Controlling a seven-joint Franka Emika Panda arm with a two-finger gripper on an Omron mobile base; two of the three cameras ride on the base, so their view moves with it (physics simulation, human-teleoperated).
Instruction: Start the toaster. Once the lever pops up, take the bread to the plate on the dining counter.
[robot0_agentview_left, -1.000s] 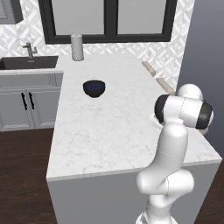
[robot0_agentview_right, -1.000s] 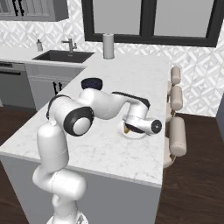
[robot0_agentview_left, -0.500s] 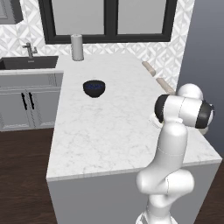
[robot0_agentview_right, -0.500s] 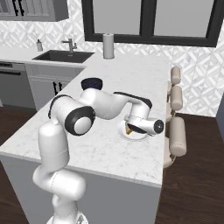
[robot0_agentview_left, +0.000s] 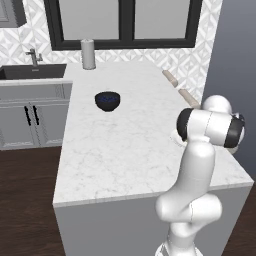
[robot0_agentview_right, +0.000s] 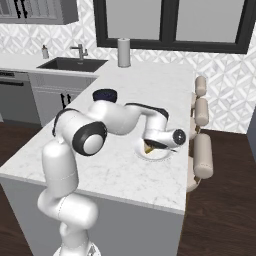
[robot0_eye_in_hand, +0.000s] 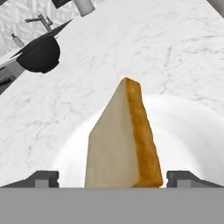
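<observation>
Dark blue round bowl far left on white marble tabletop. Golden-tan square bread slice centre, standing on edge over small round white plate. Claw spread wide, dark fingertips clear of bread both sides, gripping nothing. Right base view: claw low over plate.

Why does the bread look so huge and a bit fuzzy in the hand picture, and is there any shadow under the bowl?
Hand view: the bread sits right by the camera, so it looms large with soft edges over the white plate. Left base view: the dark blue bowl casts just a faint, soft shadow on the evenly lit dining counter.
</observation>
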